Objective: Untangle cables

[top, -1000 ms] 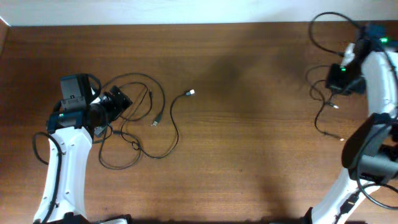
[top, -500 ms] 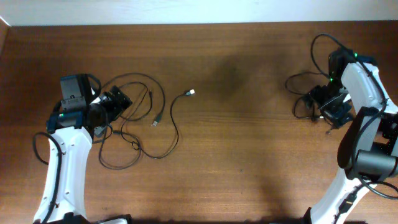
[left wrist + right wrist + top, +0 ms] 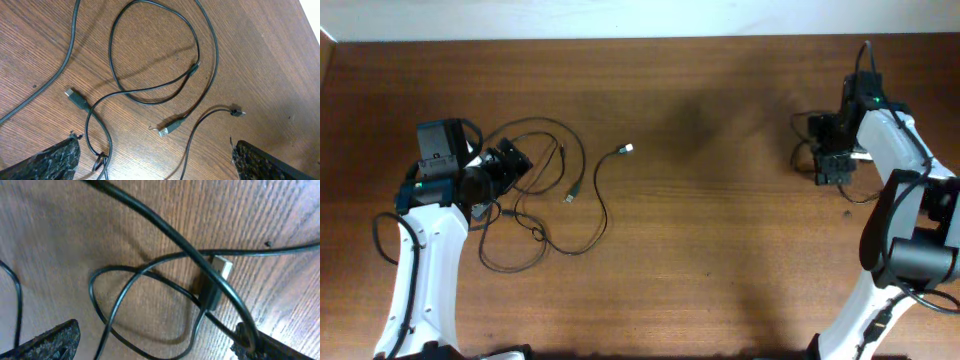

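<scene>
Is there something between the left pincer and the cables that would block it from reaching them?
Nothing visible does. The left pincer is open over the table, and the cables lie uncovered on it directly ahead of the fingers, no other object between.

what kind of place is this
Probably a robotics lab or test bench: two white robot arms at a wooden table, with loose black cables laid out for handling.
</scene>
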Motion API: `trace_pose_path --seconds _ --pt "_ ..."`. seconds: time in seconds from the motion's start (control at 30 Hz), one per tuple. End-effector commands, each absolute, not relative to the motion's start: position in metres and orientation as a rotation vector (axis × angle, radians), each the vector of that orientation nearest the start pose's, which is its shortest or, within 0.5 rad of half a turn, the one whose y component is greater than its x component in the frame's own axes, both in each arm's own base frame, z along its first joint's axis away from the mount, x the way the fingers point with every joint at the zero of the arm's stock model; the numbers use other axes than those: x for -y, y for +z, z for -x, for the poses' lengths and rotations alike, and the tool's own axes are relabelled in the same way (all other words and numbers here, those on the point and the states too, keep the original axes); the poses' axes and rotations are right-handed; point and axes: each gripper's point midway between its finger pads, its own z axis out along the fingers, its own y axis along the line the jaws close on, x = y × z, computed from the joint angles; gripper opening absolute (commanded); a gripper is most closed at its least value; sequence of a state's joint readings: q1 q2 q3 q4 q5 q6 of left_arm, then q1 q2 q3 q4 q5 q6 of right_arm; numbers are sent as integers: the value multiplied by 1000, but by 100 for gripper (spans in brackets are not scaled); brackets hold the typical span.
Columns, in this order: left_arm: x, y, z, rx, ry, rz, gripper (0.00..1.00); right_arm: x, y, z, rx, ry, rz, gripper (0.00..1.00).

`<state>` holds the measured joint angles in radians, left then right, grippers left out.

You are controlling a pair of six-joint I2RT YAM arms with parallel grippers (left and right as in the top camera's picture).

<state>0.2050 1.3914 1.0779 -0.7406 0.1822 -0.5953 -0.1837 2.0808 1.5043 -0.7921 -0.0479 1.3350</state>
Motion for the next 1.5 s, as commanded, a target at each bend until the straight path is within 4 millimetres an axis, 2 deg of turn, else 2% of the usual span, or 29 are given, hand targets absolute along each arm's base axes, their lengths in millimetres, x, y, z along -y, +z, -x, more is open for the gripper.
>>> trace_pose_path --seconds 0.0,0.07,0.1,0.2,0.27,0.4,0.47,0.53,0.57,0.63,0.67,0.73,0.77,0.83,0.9,0.93,0.97,1.0,1.03,1.07,1.17,1.23,1.27,1.37,1.4,1.43,1.47 --pt "-41 143 -344 -2462 -361 969 99 66 6 -421 -2189 143 -2035 99" --pt "-41 143 -344 -2462 -361 969 99 67 -6 -420 -2193 122 -2034 98" --pt "-41 143 -344 -2462 -361 969 99 66 -10 -424 -2209 134 -2004 98" --pt "-41 143 -344 -2462 -361 969 99 68 -24 -421 -2316 53 -1886 99" --pt "-41 143 -344 -2462 -361 969 99 65 -19 -445 -2414 98 -1602 98" --pt "-41 143 -344 -2462 -361 969 99 64 -27 -437 -2481 -163 -1423 98" --pt "-41 143 -344 -2462 -361 969 99 57 -39 -434 -2522 -222 -1365 99" --pt "-41 143 -344 -2462 -361 969 99 48 -59 -420 -2607 -226 -1381 98" --pt "-41 143 -344 -2462 -361 969 99 48 -65 -415 -2627 -244 -1388 92" --pt "-41 143 -344 -2462 -361 969 99 50 -65 -412 -2659 -267 -1347 42" --pt "-41 143 -344 -2462 -361 969 99 52 -65 -411 -2687 -280 -1295 24" --pt "-41 143 -344 -2462 -361 969 99 56 -65 -404 -2770 -314 -1192 7" --pt "-41 143 -344 -2462 -361 969 99 58 -65 -401 -2812 -327 -1133 4" --pt "-41 143 -344 -2462 -361 969 99 60 -57 -400 -2882 -340 -962 4" --pt "-41 143 -344 -2462 -361 969 99 70 -22 -406 -2835 -401 -895 4" --pt "-41 143 -344 -2462 -361 969 99 78 15 -409 -2762 -444 -890 4" --pt "-41 143 -344 -2462 -361 969 99 75 40 -411 -2724 -395 -889 4" --pt "-41 143 -344 -2462 -361 969 99 74 49 -411 -2712 -375 -893 4" --pt "-41 143 -344 -2462 -361 969 99 74 48 -409 -2719 -379 -894 13" --pt "-41 143 -344 -2462 -361 969 99 71 43 -408 -2735 -366 -900 43" --pt "-41 143 -344 -2462 -361 969 99 71 43 -415 -2628 -315 -1087 59" --pt "-41 143 -344 -2462 -361 969 99 69 41 -419 -2611 -295 -1107 61" --pt "-41 143 -344 -2462 -361 969 99 69 34 -413 -2607 -304 -1175 62" --pt "-41 143 -344 -2462 -361 969 99 68 -2 -392 -2656 -361 -1272 61" --pt "-41 143 -344 -2462 -361 969 99 68 -10 -387 -2670 -373 -1273 58" --pt "-41 143 -344 -2462 -361 969 99 68 -12 -387 -2673 -375 -1273 50" --pt "-41 143 -344 -2462 -361 969 99 68 -12 -391 -2672 -366 -1248 33"
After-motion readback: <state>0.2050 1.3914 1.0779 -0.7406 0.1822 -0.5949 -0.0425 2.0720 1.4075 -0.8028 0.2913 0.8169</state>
